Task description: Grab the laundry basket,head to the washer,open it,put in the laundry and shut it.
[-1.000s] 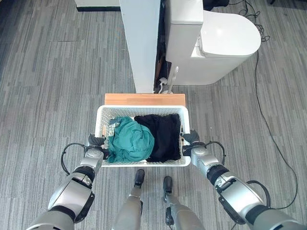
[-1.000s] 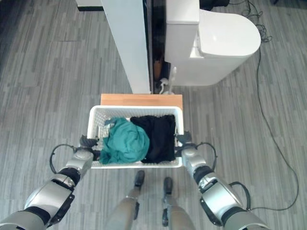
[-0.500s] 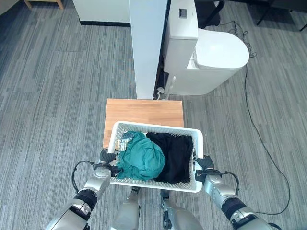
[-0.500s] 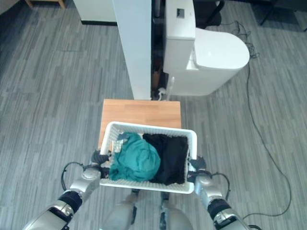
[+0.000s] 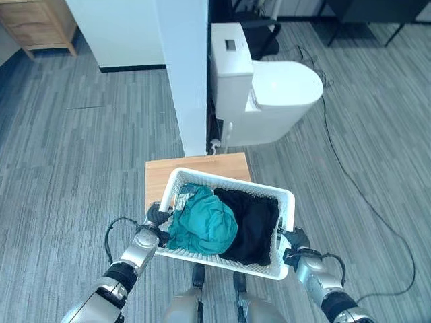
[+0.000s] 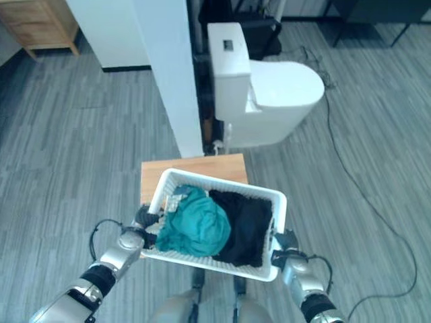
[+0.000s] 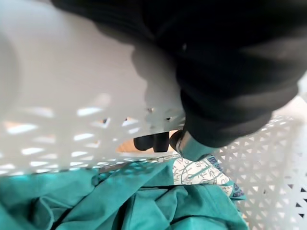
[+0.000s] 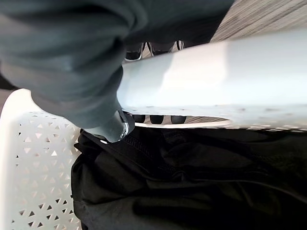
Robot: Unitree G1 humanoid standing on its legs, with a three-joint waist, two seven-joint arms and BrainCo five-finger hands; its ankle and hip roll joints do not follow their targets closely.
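Note:
I hold a white perforated laundry basket (image 5: 286,202) between both hands, lifted above a low wooden table (image 5: 161,171) and skewed to the right. Inside lie a teal garment (image 5: 202,225) on the left and a black garment (image 5: 256,219) on the right. My left hand (image 5: 153,217) is shut on the basket's left rim (image 7: 72,76), its dark fingertips (image 7: 151,142) curled under through the handle slot. My right hand (image 5: 296,241) is shut on the right rim (image 8: 216,81), fingertips (image 8: 158,119) hooked beneath it above the black cloth (image 8: 192,182).
A white partition wall (image 5: 182,74) stands straight ahead, with a white toilet (image 5: 269,94) to its right. A wooden cabinet (image 5: 37,20) is at the far left. A black cable (image 5: 363,195) runs over the grey plank floor on the right.
The basket has come up off the wooden table and turned clockwise, still in both hands. The camera has tipped up, so more of the room behind the toilet shows.

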